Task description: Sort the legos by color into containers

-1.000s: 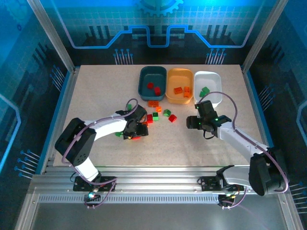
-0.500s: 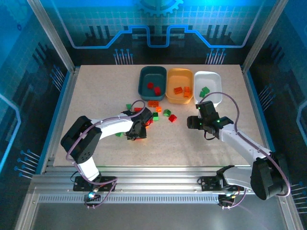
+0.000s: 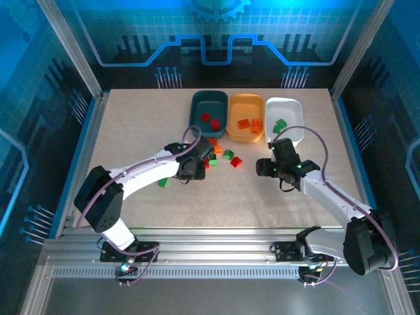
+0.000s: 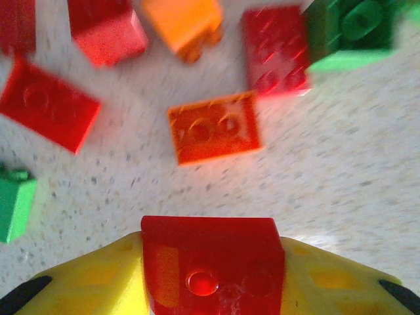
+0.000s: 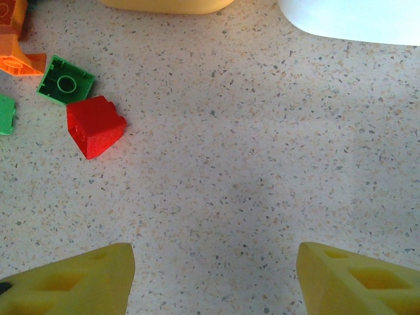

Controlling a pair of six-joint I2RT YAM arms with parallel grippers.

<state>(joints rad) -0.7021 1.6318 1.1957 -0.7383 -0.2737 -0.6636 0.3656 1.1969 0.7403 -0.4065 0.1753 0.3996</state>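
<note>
My left gripper (image 4: 213,279) is shut on a red lego (image 4: 210,249), held between its yellow fingers above the table. Beneath it lie loose legos: an orange one (image 4: 214,127), red ones (image 4: 48,111) (image 4: 275,49) and a green one (image 4: 354,29). In the top view the left gripper (image 3: 195,163) hovers at the pile's (image 3: 226,156) left edge. My right gripper (image 5: 213,275) stands open over bare table, right of a red lego (image 5: 96,126) and a green one (image 5: 65,81). The teal container (image 3: 194,111), the orange container (image 3: 231,121) and the white container (image 3: 289,111) stand in a row behind.
A single green lego (image 3: 163,183) lies on the table left of the left gripper. Each container holds a few legos of one color: red in teal, orange in orange, green in white. The right gripper (image 3: 266,168) sits right of the pile, in front of the white container.
The left gripper closed on the red lego, lifted it and moved away from the arm bases and rightward toward the pile. The right arm barely moved.
</note>
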